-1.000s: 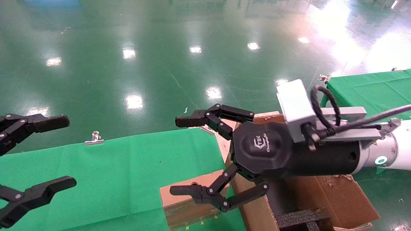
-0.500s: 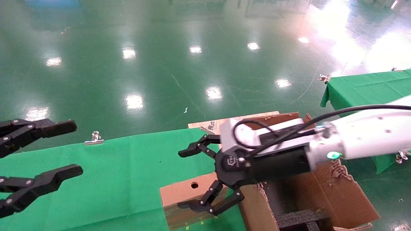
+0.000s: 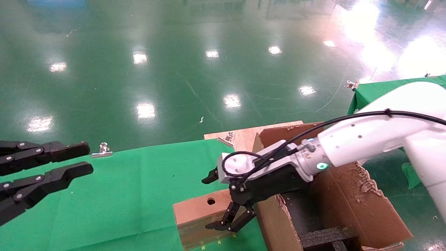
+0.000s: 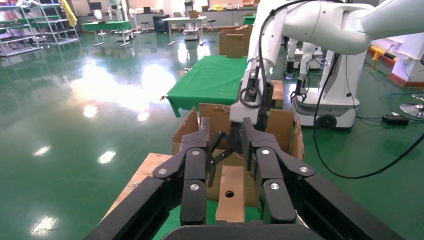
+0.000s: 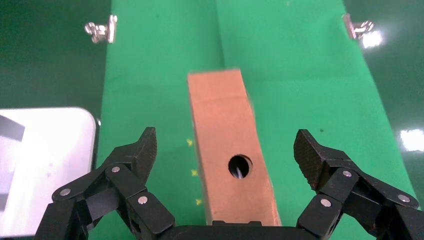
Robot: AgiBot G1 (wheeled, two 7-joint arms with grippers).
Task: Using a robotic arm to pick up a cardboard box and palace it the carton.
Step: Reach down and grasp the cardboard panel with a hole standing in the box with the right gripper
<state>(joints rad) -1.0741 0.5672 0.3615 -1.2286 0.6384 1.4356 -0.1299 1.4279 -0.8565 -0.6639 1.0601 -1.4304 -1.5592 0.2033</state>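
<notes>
While straddling the box [image 5: 230, 150], the right gripper [image 5: 227, 150] spreads its fingers wide.
Light, stiff cardboard: grip its long sides mid-length.

Flat brown cardboard box [image 3: 200, 209] with round hole, beside open carton [image 3: 345, 205].

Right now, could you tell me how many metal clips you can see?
At least 4 clips: one on the green cloth's far edge, one on its near edge, one at its corner beside the carton, one on the right-hand table; others possibly hidden.
</notes>
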